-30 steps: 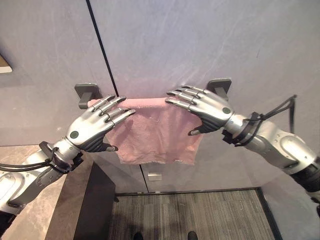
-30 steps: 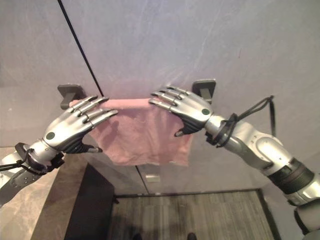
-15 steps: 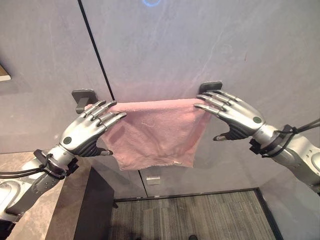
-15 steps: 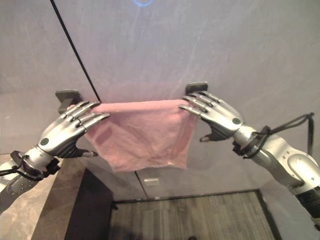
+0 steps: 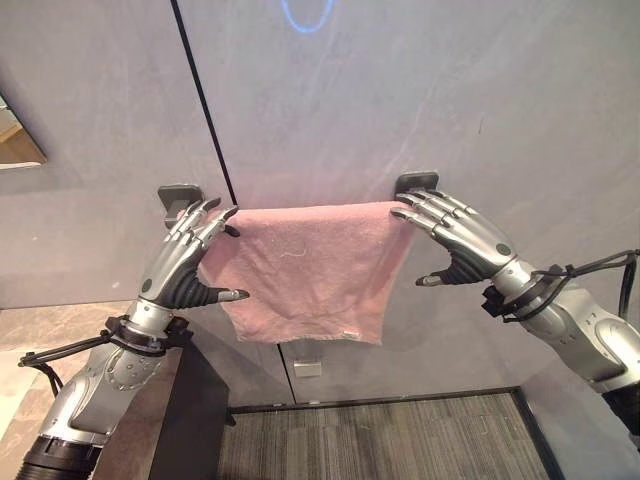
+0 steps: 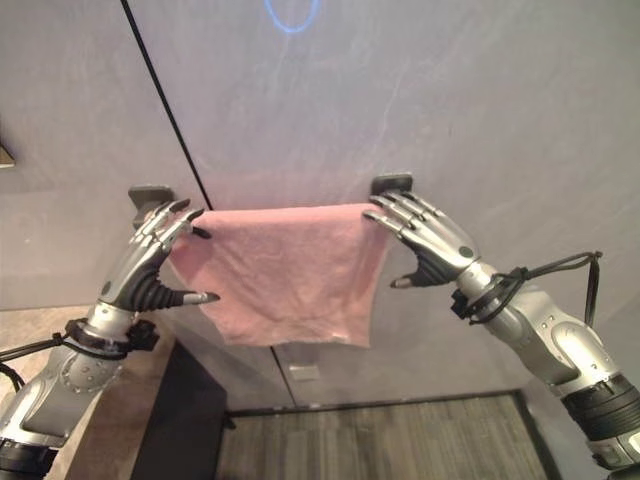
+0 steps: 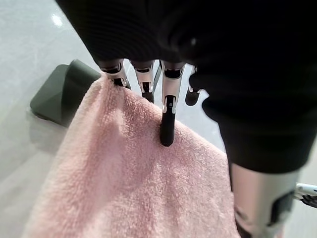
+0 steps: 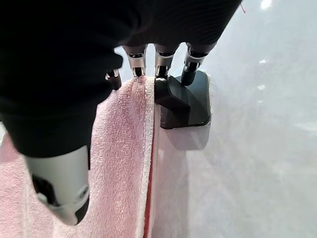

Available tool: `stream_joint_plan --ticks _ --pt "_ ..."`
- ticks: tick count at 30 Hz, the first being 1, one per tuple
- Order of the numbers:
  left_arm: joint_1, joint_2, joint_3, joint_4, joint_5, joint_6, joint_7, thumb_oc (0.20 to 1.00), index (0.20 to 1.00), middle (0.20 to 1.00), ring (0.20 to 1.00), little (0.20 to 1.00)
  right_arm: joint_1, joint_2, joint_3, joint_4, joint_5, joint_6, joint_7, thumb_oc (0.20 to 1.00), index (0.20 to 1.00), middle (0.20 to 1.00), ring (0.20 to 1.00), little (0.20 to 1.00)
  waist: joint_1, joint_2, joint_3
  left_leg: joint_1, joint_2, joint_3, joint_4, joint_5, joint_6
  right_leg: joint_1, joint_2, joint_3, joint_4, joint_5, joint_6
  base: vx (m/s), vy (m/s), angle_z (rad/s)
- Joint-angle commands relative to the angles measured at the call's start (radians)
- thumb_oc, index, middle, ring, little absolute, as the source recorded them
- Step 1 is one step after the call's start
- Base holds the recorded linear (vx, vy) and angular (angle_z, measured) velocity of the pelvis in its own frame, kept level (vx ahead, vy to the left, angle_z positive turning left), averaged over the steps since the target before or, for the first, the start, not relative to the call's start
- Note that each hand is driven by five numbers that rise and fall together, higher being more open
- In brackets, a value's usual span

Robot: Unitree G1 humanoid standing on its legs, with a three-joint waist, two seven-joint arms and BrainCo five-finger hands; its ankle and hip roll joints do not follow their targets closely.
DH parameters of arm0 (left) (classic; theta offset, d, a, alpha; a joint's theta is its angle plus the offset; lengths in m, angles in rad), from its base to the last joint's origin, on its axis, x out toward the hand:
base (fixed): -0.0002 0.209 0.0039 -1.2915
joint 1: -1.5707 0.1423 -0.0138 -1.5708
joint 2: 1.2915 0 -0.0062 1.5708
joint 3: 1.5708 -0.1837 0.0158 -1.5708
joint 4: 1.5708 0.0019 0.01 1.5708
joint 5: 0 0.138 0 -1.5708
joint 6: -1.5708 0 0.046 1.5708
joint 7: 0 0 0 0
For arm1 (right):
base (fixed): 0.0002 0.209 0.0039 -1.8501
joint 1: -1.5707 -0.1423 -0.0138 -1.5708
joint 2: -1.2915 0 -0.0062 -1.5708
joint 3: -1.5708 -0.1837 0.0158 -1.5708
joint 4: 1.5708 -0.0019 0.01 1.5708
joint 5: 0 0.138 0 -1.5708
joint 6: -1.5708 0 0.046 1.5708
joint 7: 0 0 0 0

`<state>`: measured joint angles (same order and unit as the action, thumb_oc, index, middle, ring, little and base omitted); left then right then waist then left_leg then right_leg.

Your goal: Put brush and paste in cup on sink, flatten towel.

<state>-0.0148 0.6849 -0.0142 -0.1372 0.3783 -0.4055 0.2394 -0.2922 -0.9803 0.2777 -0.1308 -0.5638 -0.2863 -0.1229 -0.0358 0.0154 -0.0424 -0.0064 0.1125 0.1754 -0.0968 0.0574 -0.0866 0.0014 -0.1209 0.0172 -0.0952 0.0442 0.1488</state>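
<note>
Grey wall [image 5: 420, 90] panels form the backdrop, split by a dark vertical seam [image 5: 205, 110]. Pink towel [image 5: 300, 265] hangs over a rail between two dark wall brackets, spread across nearly the full span. Left hand [image 5: 185, 265] at the towel's left end, just beside the left bracket [image 5: 178, 195]: fingers straight and relaxed, dark tips resting on the top fold, thumb held out in front of the cloth, nothing gripped. Left wrist view confirms fingertips [image 7: 167, 131] pressing into the terry surface. Right hand [image 5: 465, 245] at the towel's right end, next to the right bracket [image 5: 415, 182]: fingers extended flat, tips on the towel's edge and against the bracket, thumb apart below; released, not clutching. Striped floor [image 5: 380, 440] lies well below both hands.
</note>
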Motion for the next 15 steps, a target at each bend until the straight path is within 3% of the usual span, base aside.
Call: stream_joint_plan --ticks 1,5,8,15 --pt "0.021 -0.005 0.02 0.19 -0.181 0.081 0.004 1.0 1.0 1.0 1.0 1.0 -0.004 0.021 0.034 0.162 -0.038 0.099 0.03 1.0 1.0 1.0 1.0 1.0 -0.009 -0.063 0.041 0.054 -0.032 0.007 0.009 -0.061 0.009 -0.062 -0.026 0.03 0.008 0.05 0.035 0.0 0.0 0.0" --pt "0.012 -0.045 0.016 0.177 -0.231 0.074 0.013 1.0 1.0 1.0 1.0 1.0 -0.025 0.027 0.053 0.166 -0.051 0.1 0.024 1.0 1.0 1.0 1.0 1.0 -0.011 -0.065 0.04 0.051 -0.032 0.005 0.009 -0.061 0.01 -0.062 -0.026 0.031 0.008 0.049 0.034 0.0 0.0 0.0" --pt "-0.008 -0.092 0.014 0.144 -0.251 0.058 0.047 1.0 1.0 1.0 1.0 1.0 -0.027 0.079 0.036 0.179 -0.029 0.107 -0.009 1.0 1.0 1.0 1.0 1.0 -0.016 -0.069 0.037 0.051 -0.034 0.003 0.009 -0.062 0.013 -0.063 -0.028 0.032 0.008 0.051 0.034 0.0 0.0 0.0" --pt "-0.089 -0.105 -0.006 0.085 -0.225 0.04 0.116 1.0 1.0 1.0 1.0 1.0 0.003 0.28 -0.055 0.19 0.082 0.109 -0.165 1.0 1.0 1.0 1.0 1.0 -0.024 -0.066 0.025 0.057 -0.035 0.001 0.009 -0.064 0.02 -0.059 -0.026 0.038 0.008 0.056 0.036 -0.01 0.002 0.0"
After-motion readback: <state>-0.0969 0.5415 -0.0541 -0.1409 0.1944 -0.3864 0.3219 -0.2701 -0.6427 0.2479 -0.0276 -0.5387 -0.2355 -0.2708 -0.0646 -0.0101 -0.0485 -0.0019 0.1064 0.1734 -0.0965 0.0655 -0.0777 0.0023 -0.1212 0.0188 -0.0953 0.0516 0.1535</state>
